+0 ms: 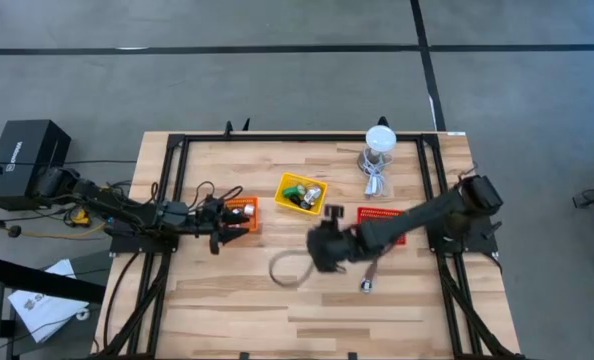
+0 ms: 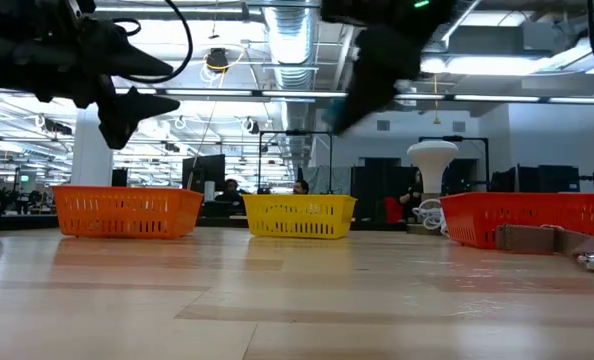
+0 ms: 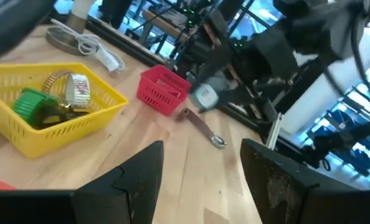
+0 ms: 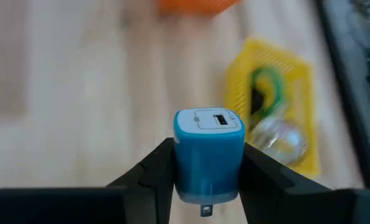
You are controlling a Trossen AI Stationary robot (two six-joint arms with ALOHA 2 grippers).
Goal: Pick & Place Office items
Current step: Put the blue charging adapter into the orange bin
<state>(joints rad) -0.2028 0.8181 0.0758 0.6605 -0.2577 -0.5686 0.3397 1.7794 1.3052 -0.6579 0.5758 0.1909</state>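
Your wooden table (image 1: pixel 237 300) fills the lower middle of the high view, with both arms over its middle. Your right arm reaches from the right edge toward the centre. Its end effector (image 4: pixel 208 163) is clamped on a blue and white USB charger plug (image 4: pixel 208 154), held up off the table, prongs pointing down. Your left arm comes in from the left edge. Its end effector (image 3: pixel 200 177) sits above the orange bin (image 1: pixel 241 212), fingers spread apart, nothing between them.

The three bins stand in a row: orange at the left, the yellow bin (image 1: pixel 302 194) in the middle, the red bin (image 1: pixel 382 217) at the right, partly under your right arm.

The yellow bin holds a green tape ring (image 3: pixel 30 104) and a silvery roll (image 3: pixel 73 87). The white round-topped stand (image 1: pixel 378 145) with its cable stands behind the red bin.

A brown strip (image 3: pixel 200 122) with a metal end lies flat on the table just in front of the red bin.
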